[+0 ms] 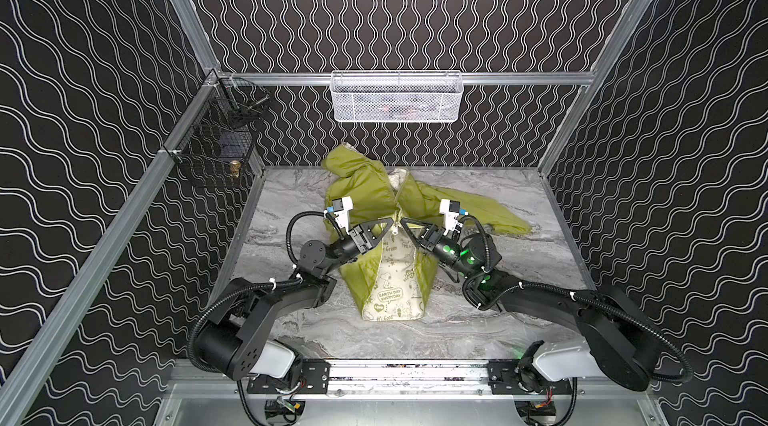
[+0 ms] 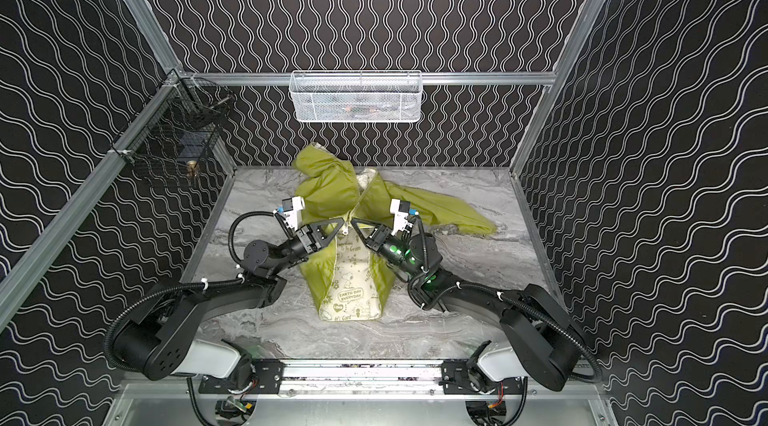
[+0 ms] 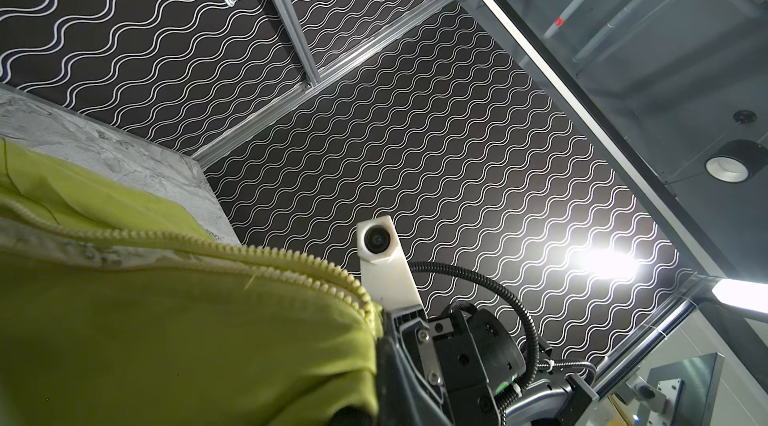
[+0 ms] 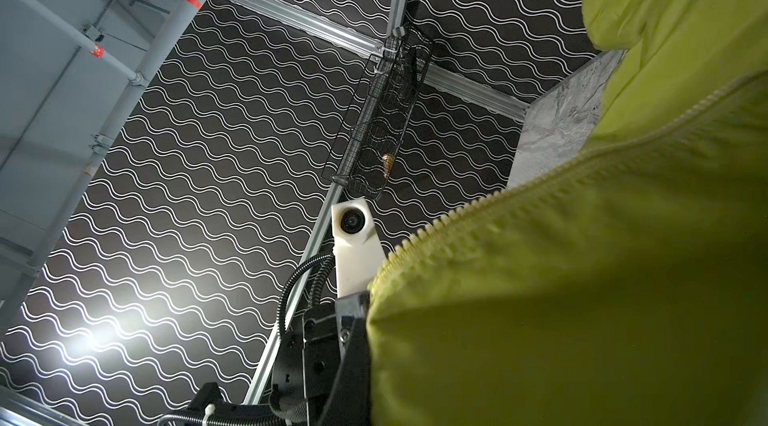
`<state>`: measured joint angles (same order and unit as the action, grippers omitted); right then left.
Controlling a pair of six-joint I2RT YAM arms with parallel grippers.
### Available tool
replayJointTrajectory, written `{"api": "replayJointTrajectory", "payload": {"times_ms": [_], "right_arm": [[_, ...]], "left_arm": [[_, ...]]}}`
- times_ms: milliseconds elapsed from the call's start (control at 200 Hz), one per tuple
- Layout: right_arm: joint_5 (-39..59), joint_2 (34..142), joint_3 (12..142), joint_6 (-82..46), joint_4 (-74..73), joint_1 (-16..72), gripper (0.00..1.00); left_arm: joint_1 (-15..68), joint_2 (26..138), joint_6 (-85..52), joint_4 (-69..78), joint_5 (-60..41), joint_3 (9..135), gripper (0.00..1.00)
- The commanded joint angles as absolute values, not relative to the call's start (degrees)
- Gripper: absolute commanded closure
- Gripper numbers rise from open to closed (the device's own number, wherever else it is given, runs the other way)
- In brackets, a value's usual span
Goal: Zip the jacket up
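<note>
The lime-green jacket (image 1: 361, 189) (image 2: 328, 189) lies on the marble table, hood toward the back wall, one sleeve (image 1: 498, 216) spread to the right. Its lower front gapes open on cream printed lining (image 1: 392, 278). My left gripper (image 1: 390, 223) (image 2: 338, 223) and right gripper (image 1: 404, 223) (image 2: 354, 223) meet tip to tip at mid-chest. Each is shut on its own front edge of the jacket, by the pale zipper. Both wrist views are partly filled with green fabric (image 3: 166, 341) (image 4: 582, 320) and a zipper teeth row (image 3: 291, 257) (image 4: 457, 216). My own fingertips are hidden there.
A white mesh basket (image 1: 395, 97) hangs on the back wall above the hood. A black wire basket (image 1: 216, 141) hangs on the left wall. Bare marble table (image 1: 498, 299) lies in front of and beside the jacket, with patterned walls on three sides.
</note>
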<state>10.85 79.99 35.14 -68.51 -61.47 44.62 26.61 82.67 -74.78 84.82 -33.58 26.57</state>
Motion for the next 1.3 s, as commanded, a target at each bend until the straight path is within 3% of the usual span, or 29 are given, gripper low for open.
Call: {"api": "replayJointTrajectory", "payload": {"times_ms": [0, 1291], "right_arm": [[13.7, 79.9, 34.9, -70.4, -65.3, 45.0, 1.00], [13.5, 80.8, 33.7, -70.8, -66.7, 46.6, 1.00]], "left_arm": [[26.2, 82.7, -75.2, 88.6, -32.8, 27.2, 1.00], [25.7, 83.6, -75.7, 88.6, -33.3, 27.7, 1.00]]}}
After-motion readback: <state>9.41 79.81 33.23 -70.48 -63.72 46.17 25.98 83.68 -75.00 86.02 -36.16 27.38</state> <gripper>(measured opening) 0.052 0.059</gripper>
